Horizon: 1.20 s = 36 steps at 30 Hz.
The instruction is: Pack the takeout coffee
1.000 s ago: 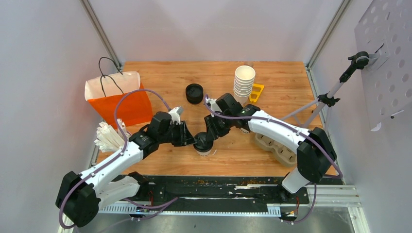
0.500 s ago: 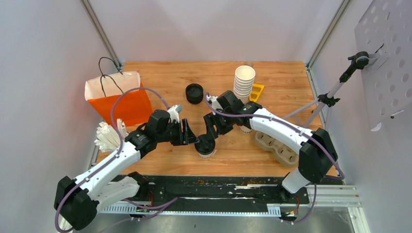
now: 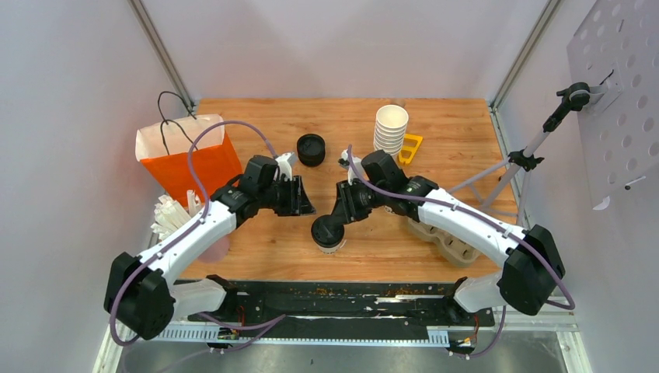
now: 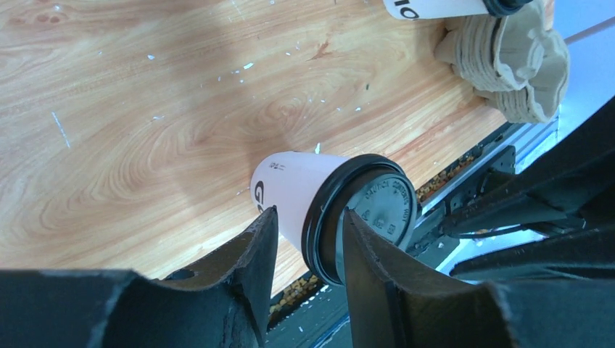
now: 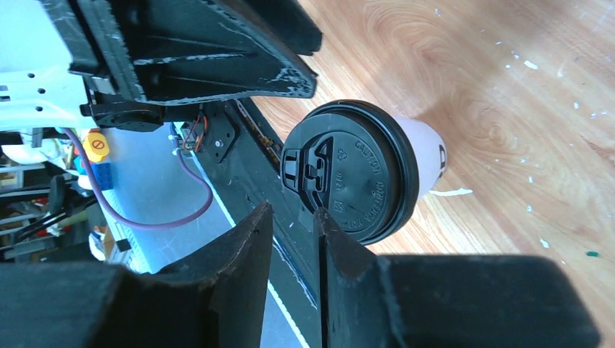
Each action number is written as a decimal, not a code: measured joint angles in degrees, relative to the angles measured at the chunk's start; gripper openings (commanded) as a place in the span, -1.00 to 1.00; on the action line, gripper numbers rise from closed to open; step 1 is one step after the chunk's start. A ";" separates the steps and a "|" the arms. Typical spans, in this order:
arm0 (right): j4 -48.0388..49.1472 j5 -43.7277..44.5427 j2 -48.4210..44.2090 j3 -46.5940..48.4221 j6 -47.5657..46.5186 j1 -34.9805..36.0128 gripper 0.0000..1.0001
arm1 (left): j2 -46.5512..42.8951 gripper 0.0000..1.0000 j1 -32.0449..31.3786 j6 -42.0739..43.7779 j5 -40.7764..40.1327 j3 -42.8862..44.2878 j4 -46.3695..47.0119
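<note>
One takeout coffee (image 3: 328,234), a white paper cup with a black lid, stands on the wooden table near the front edge. It also shows in the left wrist view (image 4: 330,210) and the right wrist view (image 5: 355,170). My left gripper (image 3: 305,205) (image 4: 310,212) hangs up and to the left of it, open and holding nothing. My right gripper (image 3: 336,219) (image 5: 291,208) hovers just behind the lid, its jaws a narrow gap apart with nothing between them. A second lidded cup (image 4: 435,7) sits beside the pulp cup carrier (image 4: 518,65).
The orange paper bag (image 3: 194,159) stands open at the back left. A stack of black lids (image 3: 311,149), a tall stack of lidless cups (image 3: 390,128) and a yellow piece (image 3: 410,148) sit at the back. The cup carrier (image 3: 447,237) lies at the right, white wrapped items (image 3: 172,214) at the left.
Both grippers have drawn back from the cup, the left one toward the back of the table. The left gripper's jaws widened and the right gripper's narrowed. The cup stands where it was.
</note>
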 measured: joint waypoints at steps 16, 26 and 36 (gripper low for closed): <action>6.64 -2.36 3.80 -5.38 3.08 1.38 -0.47 | 6.93 -0.24 0.42 2.82 7.93 -0.85 4.92; 12.52 -2.93 3.08 -8.96 4.33 1.38 -0.49 | 7.56 -0.31 0.42 3.54 8.37 -1.27 5.81; 17.35 -2.51 1.68 -12.24 5.73 1.38 -0.49 | 5.73 -0.37 0.72 1.73 9.64 -6.43 13.81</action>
